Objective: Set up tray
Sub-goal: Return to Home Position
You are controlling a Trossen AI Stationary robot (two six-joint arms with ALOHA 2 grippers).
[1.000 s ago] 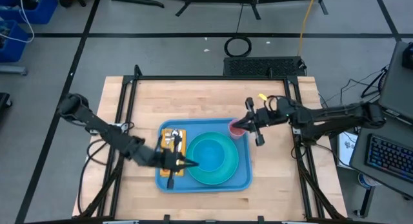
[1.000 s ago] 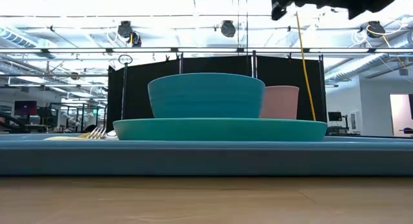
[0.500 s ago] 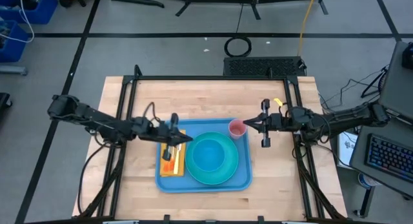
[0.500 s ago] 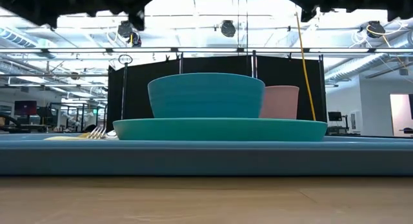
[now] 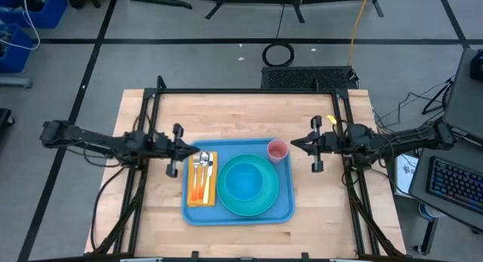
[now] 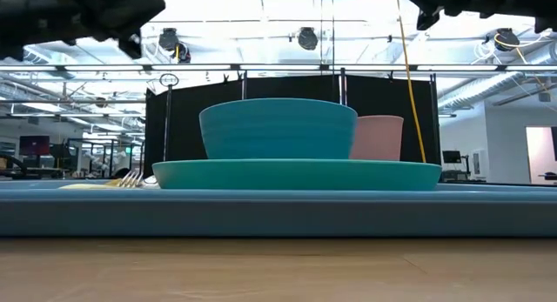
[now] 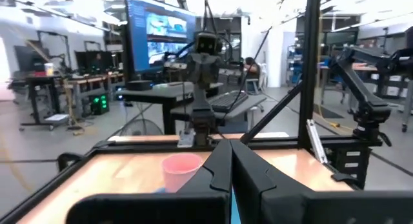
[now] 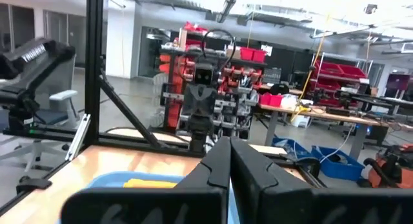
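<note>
Left fingers (image 7: 219,167), right fingers (image 8: 218,163) closed over opposite tray (image 5: 285,211) ends

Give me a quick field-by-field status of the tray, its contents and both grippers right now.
tray: light blue, mid table, loaded
plate: teal, on the tray, bowl on it
cup: pink, tray corner nearest the right gripper
napkin: orange, tray's left side, cutlery on it
left gripper: raised, over the tray's left rim, fingers shut, empty
right gripper: raised, just off the tray's right edge by the cup, fingers shut, empty
</note>
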